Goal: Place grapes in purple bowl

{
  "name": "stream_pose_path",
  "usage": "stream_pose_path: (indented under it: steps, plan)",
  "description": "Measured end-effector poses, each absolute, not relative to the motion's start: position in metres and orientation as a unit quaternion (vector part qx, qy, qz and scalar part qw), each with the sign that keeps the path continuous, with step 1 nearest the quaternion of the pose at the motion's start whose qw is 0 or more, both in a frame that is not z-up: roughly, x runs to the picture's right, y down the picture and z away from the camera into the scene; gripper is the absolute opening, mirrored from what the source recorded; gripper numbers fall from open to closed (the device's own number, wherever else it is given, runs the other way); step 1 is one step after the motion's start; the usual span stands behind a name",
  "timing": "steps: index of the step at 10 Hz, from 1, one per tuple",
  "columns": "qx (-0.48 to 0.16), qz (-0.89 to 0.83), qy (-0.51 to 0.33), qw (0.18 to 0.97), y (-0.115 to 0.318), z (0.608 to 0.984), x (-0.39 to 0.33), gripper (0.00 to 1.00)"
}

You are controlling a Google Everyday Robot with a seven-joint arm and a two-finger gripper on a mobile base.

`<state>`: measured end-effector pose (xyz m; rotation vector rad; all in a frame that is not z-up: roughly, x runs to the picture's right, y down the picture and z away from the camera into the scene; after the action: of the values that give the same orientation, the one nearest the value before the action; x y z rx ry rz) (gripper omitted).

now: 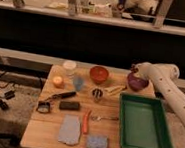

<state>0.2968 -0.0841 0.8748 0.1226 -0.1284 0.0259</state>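
Note:
The purple bowl [137, 83] stands at the table's back right, dark and glossy, just behind the green tray. My white arm comes in from the right, and its gripper [134, 69] is at the bowl's far left rim, just above it. I cannot make out the grapes; no dark berries show on the table, and the gripper end and the bowl's inside are too dark to tell them apart.
An orange-red bowl [98, 73], white cup [69, 66], orange [58, 81] and blue glass [78, 82] stand at the back. A green tray [143, 124] fills the right. A metal cup [97, 94], black brush [58, 97], carrot [86, 121], blue cloth [70, 130] and sponge [97, 142] lie nearer.

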Motion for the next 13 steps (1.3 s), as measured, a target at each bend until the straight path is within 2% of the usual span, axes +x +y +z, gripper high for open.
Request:
stream_pose_path:
  steps: [12,13]
  plan:
    - [0.069,0.016,-0.051,0.996,-0.085,0.8866,0.3027,0.06]
    - [0.068,0.016,-0.051,0.996,-0.0842,0.8873,0.3027,0.21]
